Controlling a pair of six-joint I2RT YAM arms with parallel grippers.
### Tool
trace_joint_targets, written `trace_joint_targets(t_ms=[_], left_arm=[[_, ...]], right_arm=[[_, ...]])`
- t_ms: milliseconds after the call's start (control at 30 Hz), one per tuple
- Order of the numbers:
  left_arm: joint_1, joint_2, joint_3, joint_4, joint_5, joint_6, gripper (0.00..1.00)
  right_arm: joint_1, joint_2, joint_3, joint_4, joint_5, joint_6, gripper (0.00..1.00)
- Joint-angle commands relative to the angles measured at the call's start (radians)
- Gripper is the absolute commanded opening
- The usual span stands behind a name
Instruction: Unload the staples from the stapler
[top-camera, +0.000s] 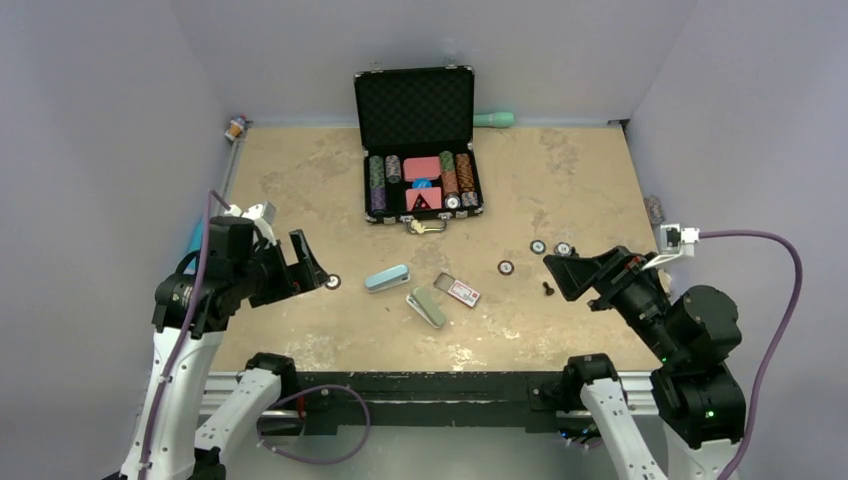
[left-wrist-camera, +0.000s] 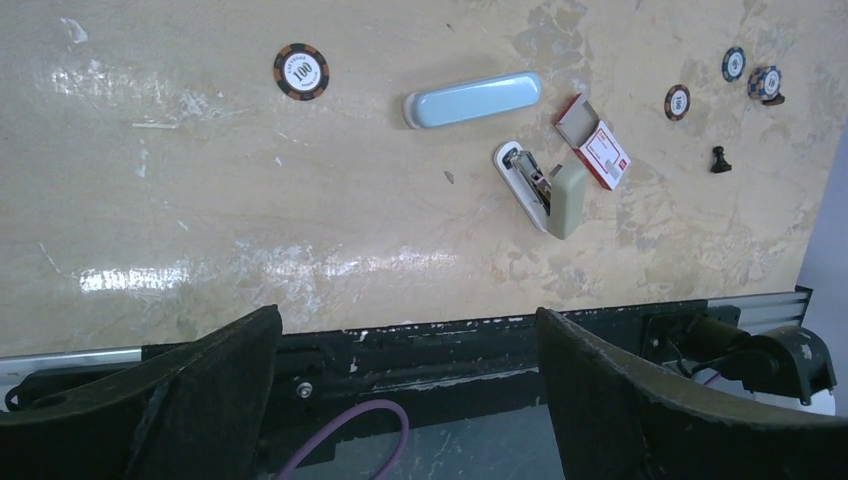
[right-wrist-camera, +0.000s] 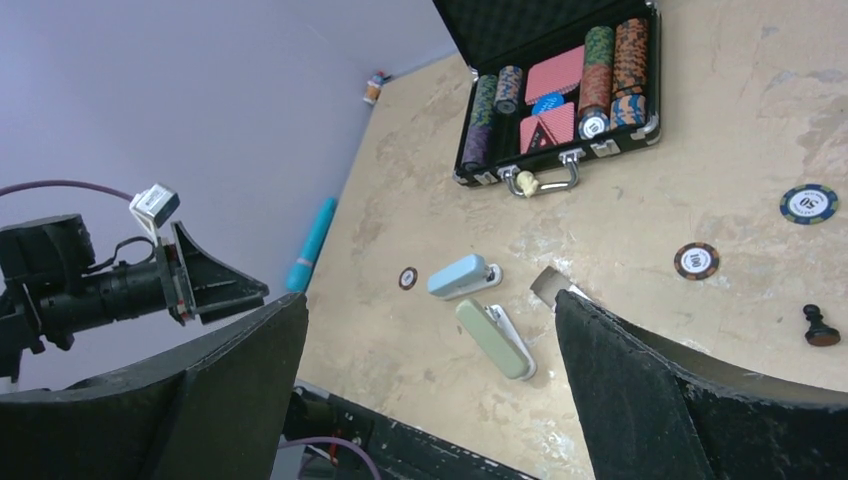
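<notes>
The orange-rimmed chip (left-wrist-camera: 301, 71) reads "100". The blue-rimmed chip (right-wrist-camera: 808, 203) reads "50". Print on the red-and-white box (left-wrist-camera: 603, 155) is illegible.

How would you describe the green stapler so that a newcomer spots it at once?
From the open black case at the back, come forward to two staplers. The nearer is the green stapler, beside a red-and-white box. Only it is sage green; the blue stapler is not.

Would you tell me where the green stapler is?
Top view: the green stapler lies centre-front on the table, just nearer than the light blue stapler and left of the red-and-white box.
</notes>
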Motion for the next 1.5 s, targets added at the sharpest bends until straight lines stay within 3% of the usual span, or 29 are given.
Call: trace_joint_targets(t_ms=[0,267,467,533,633,767,933,1067,1267,1467], left_arm=[[-0.011,0.023,0.042,-0.003,-0.005,0.026,1.00],[-0.014,0.007,-0.074,0.026,-0.006,0.030,0.99],[-0.016,0.071,-0.083,0.042,-0.066,0.070,1.00],[-0.021,0.084,-0.079,0.039,-0.095,0.084,1.00],[-0.021,0.092,-0.102,0.039,-0.142,0.084,1.00],[-0.021,0.122,-0.124,0.039,-0.148,0.066,1.00],[-0.021,0.098,-0.145,0.055,-0.153,0.041,1.00],[-0.021,0.047,-0.187,0.094,-0.137,0.017,1.00],[-0.021,0.009,-0.211,0.110,-0.111,0.015,0.99],[-0.021,-0.015,-0.212,0.101,-0.095,0.022,0.97]], right_arm=[[-0.003,0.059,-0.038,-0.023,-0.066,-0.053,0.99],[-0.003,0.219,-0.011,-0.236,-0.037,-0.272,0.99],[0.002,0.237,-0.088,-0.159,-0.123,-0.262,0.99],[0.026,0.278,-0.101,-0.162,-0.071,-0.255,0.99],[0.091,0.357,-0.107,-0.146,0.027,-0.253,0.99],[0.198,0.519,-0.101,-0.071,0.041,-0.226,0.99],[0.532,0.717,0.062,-0.023,0.239,-0.160,0.99],[0.724,0.735,0.091,0.076,0.352,-0.135,0.99],[0.789,0.596,-0.094,0.267,0.337,-0.103,0.99],[0.796,0.617,-0.210,0.360,0.255,-0.125,0.94]])
